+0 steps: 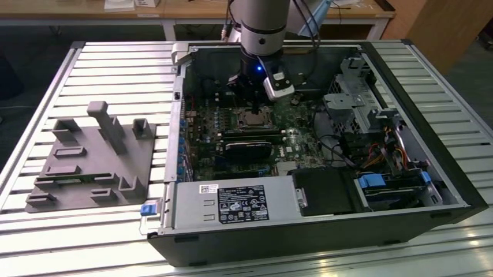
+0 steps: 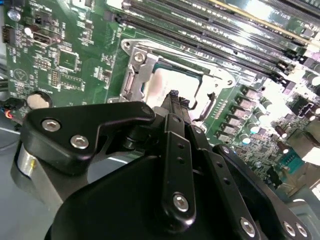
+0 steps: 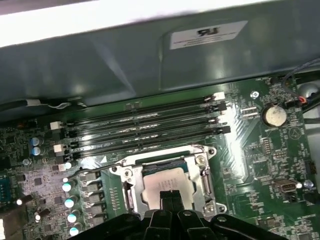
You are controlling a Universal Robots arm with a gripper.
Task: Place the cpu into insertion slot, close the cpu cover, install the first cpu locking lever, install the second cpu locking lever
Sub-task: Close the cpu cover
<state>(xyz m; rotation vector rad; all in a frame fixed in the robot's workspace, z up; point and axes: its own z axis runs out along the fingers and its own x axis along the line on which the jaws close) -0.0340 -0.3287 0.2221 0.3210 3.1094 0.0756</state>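
My end effector [image 3: 171,197] hangs low inside the open computer case [image 1: 308,231], which lies on its side on the slatted desk [image 1: 115,75], so that the green board [image 3: 260,150] faces up to me. In both wrist views my two fingers are pressed together with nothing between them. I judge this is because a narrow closed tip is better for pushing on thin metal parts than for carrying something. The cpu [image 3: 160,181] is not in my grasp. It sits flat in the insertion slot [image 3: 131,191], with its pale metal top looking up through the window of the cpu cover [image 3: 202,175]. The cover appears to lie down over the chip, its silvery frame around all the sides I can see. My tip is just above the chip, but I cannot tell whether it touches it. A thin locking lever [image 3: 100,167] runs out beside the frame, toward the row of capacitors; I cannot say whether it is hooked. On the exterior view's left, a grey fixture [image 1: 92,161] rests on the desk, well apart from the case.
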